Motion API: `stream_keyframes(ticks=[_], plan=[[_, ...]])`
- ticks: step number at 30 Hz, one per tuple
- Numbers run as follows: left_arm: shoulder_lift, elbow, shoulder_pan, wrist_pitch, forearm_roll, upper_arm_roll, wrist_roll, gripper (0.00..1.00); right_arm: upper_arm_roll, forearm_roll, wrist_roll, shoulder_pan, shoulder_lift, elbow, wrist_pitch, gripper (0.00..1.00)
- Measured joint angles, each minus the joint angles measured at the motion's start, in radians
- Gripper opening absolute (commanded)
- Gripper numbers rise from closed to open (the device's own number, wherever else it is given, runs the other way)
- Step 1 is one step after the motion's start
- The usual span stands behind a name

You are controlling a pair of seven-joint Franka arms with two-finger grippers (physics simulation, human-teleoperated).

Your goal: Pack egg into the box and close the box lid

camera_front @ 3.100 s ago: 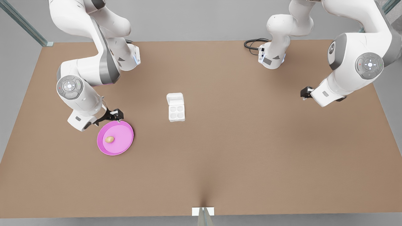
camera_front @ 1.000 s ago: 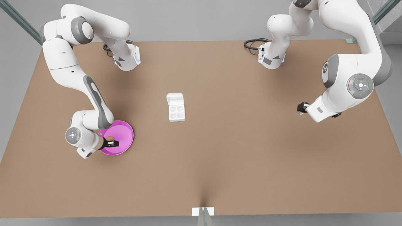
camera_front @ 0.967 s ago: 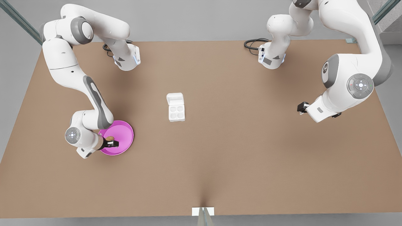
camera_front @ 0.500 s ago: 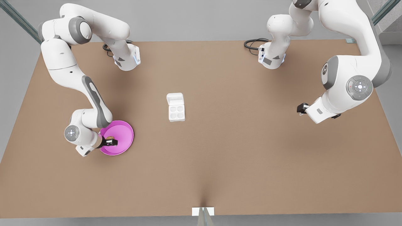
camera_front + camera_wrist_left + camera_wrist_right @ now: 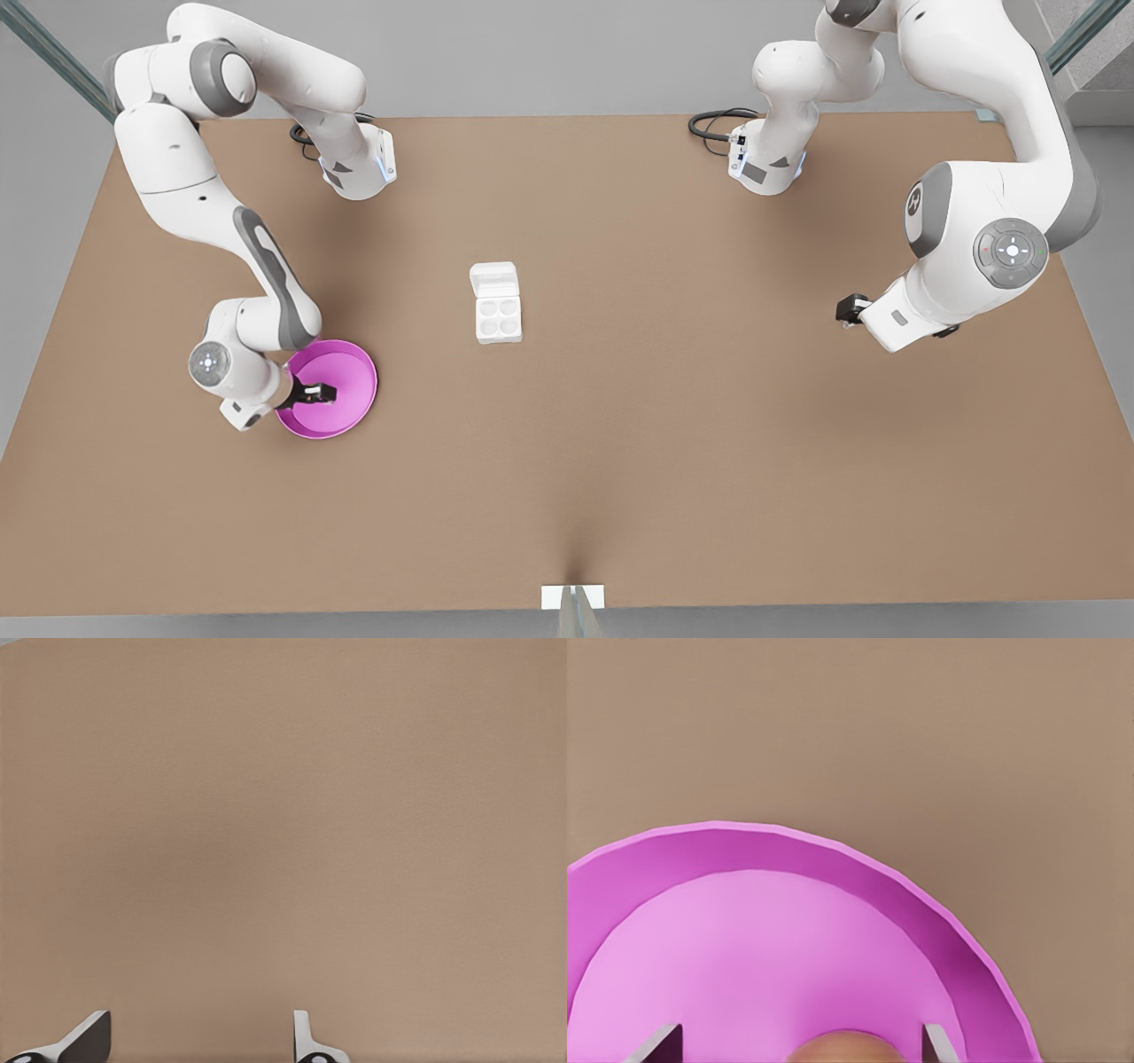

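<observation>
The tan-brown egg [image 5: 846,1047] lies on the pink plate [image 5: 744,930], and only its top shows in the right wrist view. My right gripper [image 5: 799,1043] stands over it, open, with a finger on each side and a gap to each. In the front view this gripper [image 5: 317,392] hangs over the plate [image 5: 350,390] at the front view's left and hides the egg. The white box [image 5: 498,321] sits mid-table with its four cups bare and the box lid [image 5: 493,279] folded back flat. My left gripper [image 5: 199,1045] is open over bare table, at the front view's right [image 5: 849,310].
The brown table [image 5: 673,425] stretches wide between plate, box and the arm at the front view's right. A black cable [image 5: 713,124] coils by the far arm base. A white bracket [image 5: 572,596] sits at the near edge.
My right gripper came down from the plate's far rim onto the egg and in the last half second shifted slightly, covering it in the front view. The left arm drifted slightly.
</observation>
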State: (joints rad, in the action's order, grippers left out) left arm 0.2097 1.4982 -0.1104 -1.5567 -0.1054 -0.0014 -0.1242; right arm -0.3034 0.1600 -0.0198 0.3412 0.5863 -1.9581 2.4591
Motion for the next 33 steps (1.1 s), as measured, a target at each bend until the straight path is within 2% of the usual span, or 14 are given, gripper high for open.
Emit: stream_keyframes(ticks=[20, 33], plan=[[0.008, 0.006, 0.000, -0.002, 0.000, 0.000, 0.000, 1.00, -0.002, 0.000, -0.002, 0.016, -0.049, -0.083, 0.053, 1.00], [0.018, 0.006, 0.000, -0.016, 0.000, 0.001, 0.000, 1.00, 0.001, 0.000, -0.002, 0.024, -0.008, -0.048, 0.075, 1.00]])
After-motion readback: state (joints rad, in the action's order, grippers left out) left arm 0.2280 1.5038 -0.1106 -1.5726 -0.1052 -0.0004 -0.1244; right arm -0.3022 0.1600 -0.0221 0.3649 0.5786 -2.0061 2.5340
